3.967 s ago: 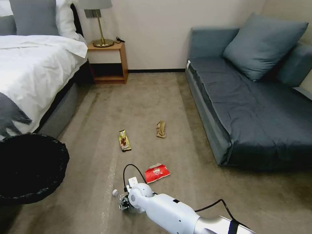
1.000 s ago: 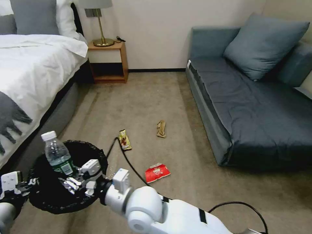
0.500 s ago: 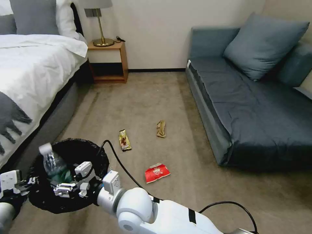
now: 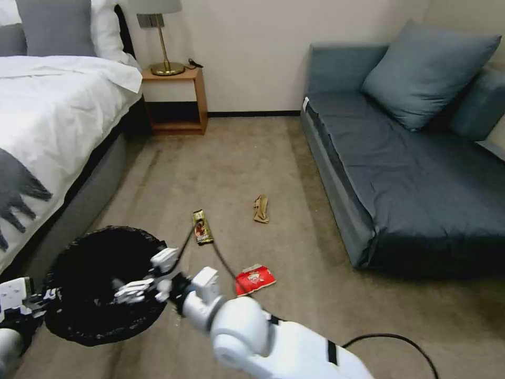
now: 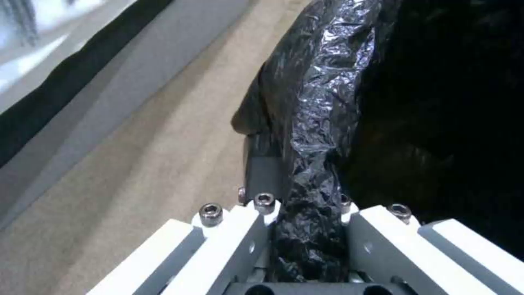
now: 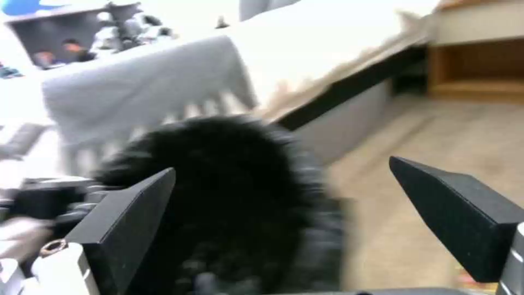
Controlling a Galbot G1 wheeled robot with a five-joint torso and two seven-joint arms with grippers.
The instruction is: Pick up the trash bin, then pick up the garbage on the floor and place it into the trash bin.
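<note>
Trash bin (image 4: pixel 79 316) (interior seemingly dark), left gripper (image 5: pixel 306 229) clamping rim, right gripper (image 6: pixel 284 229) spread

Soft, even indoor light fills the head view, with mild shadow under the blue-grey fabric sofa (image 4: pixel 400 173) and wide-angle bending at the edges. The crinkled black plastic liner of the round trash bin (image 5: pixel 322 102) catches silvery glare in the left wrist view. The right wrist view is motion-blurred, its white bedding (image 6: pixel 327 53) overexposed.
</note>
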